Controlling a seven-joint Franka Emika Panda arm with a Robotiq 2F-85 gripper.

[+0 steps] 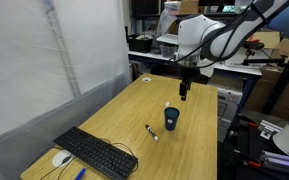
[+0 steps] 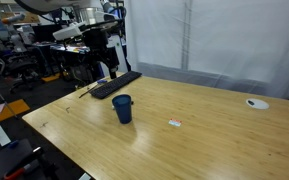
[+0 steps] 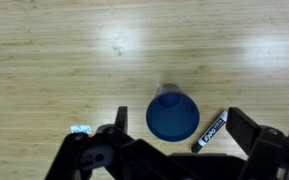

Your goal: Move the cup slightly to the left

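Observation:
The small dark blue cup (image 1: 171, 118) stands upright on the wooden table in both exterior views (image 2: 122, 108). In the wrist view the cup (image 3: 172, 115) is seen from above, its opening facing the camera. My gripper (image 1: 184, 92) hangs above the cup with clear air between them, and it also shows in an exterior view (image 2: 111, 70). In the wrist view the gripper (image 3: 179, 135) is open and empty, its two fingers on either side of the cup and well above it. A black-and-white marker pen (image 3: 212, 131) lies just beside the cup.
The marker pen (image 1: 151, 132) lies on the table between the cup and a black keyboard (image 1: 96, 152) with a white cable-hole cover beside it. The keyboard shows behind the cup (image 2: 116, 84). A small tag (image 3: 80, 129) lies on the wood. Desks and equipment crowd the table's surroundings.

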